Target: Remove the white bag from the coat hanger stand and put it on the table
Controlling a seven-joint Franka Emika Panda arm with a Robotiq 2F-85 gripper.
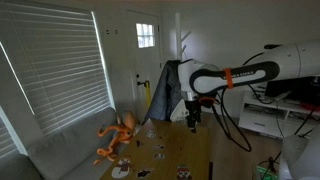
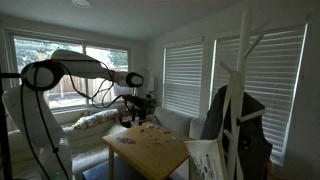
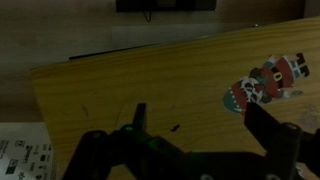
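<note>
The coat hanger stand [image 2: 236, 85] is a white pole with straight prongs; it also shows in an exterior view [image 1: 183, 45]. A dark grey jacket [image 2: 243, 135] hangs on it. The white bag [image 2: 204, 160] hangs low beside the stand, at the near end of the table [image 2: 155, 150]. My gripper [image 1: 192, 118] hovers over the light-brown tabletop [image 1: 175, 150], not far from the bag. In the wrist view the gripper [image 3: 195, 112] is open and empty above the wood [image 3: 130, 80].
A Santa sticker [image 3: 266, 84] and small items lie on the table. An orange toy octopus [image 1: 118, 136] sits on the grey sofa [image 1: 70, 150]. A white printed thing [image 3: 22, 158] shows past the table's corner. Blinds cover some of the windows.
</note>
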